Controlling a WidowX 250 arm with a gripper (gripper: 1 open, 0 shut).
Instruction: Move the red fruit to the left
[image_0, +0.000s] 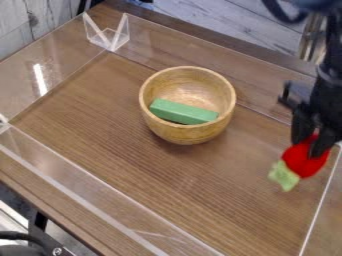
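Table (120, 180), brown wood-look top, runs from the foot of the frame toward its upper edge. Black coiled cable (19, 238) at lower left, nearest the viewpoint.

Next in depth, right side of frame, a little below mid-height: small rounded bright red toy fruit (306, 158) with a light green leafy top (283, 177). Leafy part points to lower left. Handling, estimated: light, smooth, perhaps slightly slippery; plastic or foam, stiffness not determinable by eye. Best hold is across the rounded red body, clear of the leaves, with modest pressure.

Black end effector (314, 137) comes in from upper right, blurred. Fingers closed on the upper part of the red body, one to either side; fruit lies between and below them, leafy end projecting free. Contact with the table cannot be told.

Farther off, near centre: round light wooden bowl (150, 128) with a flat green rectangular block (183, 112) inside. Bowl is well apart from the fruit, to its upper left. Clear, open-framed object (107, 35) at upper left.

Next, in my judgement: confirm grip, raise slightly, carry leftward below the bowl. Risk: rounded body rolling out of the fingers.
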